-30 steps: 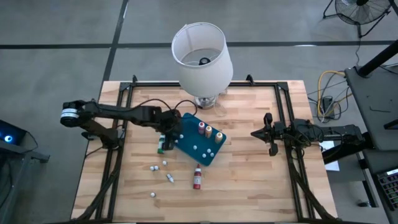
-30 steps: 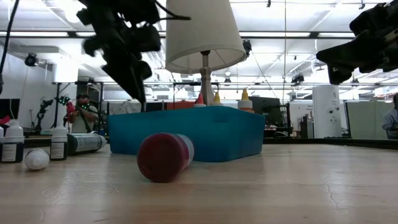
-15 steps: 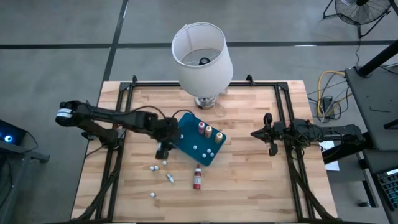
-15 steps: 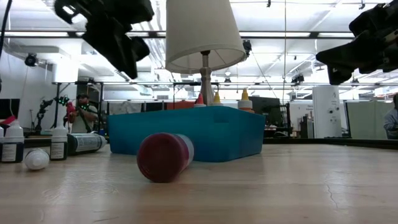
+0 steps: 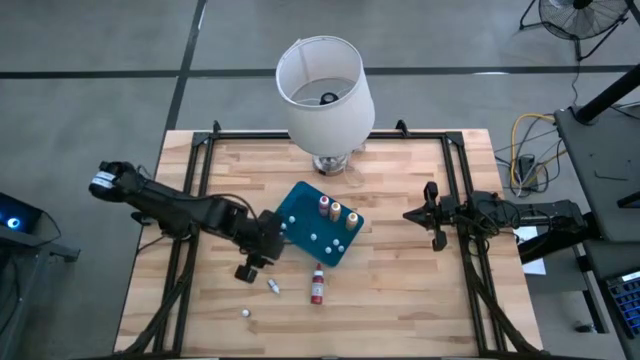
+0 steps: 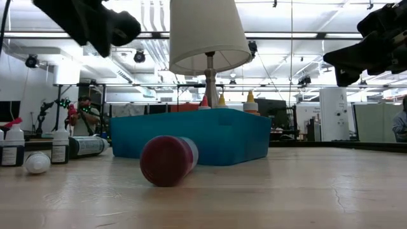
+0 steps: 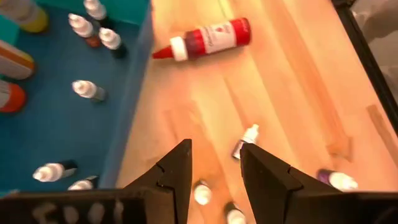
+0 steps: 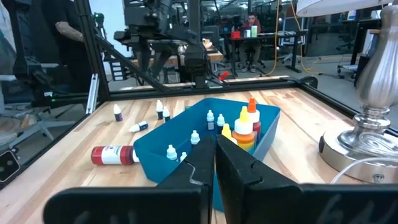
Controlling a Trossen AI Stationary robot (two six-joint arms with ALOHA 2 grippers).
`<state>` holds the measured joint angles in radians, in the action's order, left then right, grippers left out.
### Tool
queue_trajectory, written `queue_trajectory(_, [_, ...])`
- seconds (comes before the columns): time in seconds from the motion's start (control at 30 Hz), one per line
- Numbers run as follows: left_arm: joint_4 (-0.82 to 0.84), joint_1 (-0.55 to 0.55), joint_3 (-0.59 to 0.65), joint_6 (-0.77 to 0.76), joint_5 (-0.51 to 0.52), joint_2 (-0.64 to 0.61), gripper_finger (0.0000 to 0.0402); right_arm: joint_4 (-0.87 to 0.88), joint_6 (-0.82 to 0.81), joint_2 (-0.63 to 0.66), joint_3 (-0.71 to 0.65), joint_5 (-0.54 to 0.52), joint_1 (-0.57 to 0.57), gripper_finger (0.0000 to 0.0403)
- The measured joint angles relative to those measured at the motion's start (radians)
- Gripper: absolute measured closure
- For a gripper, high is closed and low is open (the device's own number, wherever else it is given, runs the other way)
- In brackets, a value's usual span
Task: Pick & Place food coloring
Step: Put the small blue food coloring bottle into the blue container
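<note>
The food coloring is several small bottles with pale tips. Some stand or lie in the teal tray, such as one. Others lie on the wood beside the tray's left side, such as a dark one. My left gripper hovers open above those loose bottles, by the tray's near-left side, pointing steeply down with nothing between its fingers. My right gripper is shut and empty, parked level at the table's right.
A larger red bottle lies on its side near the tray's near corner. Taller red, orange and yellow bottles stand in the tray. A white-shaded lamp stands at the far middle. Black rails run along the table's sides.
My left gripper has gone from the tray's left edge toward the table's near edge and risen, rolling a little. It now hangs over the loose small bottles. The tray and the bottles lie where they were.
</note>
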<state>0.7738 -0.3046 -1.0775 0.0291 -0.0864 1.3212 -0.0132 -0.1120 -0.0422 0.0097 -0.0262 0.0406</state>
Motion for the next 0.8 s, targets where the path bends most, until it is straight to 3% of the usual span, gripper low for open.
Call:
queue_trajectory(0.4, [0.024,-0.134,0.001,-0.031,0.002,0.029,0.0293,0.0,0.0,0.0,0.0,0.0,0.0,0.0394])
queue_trajectory(0.8, [-0.019,-0.198,0.002,0.057,0.002,0.135,0.0293,0.0,0.0,0.0,0.0,0.0,0.0,0.0394])
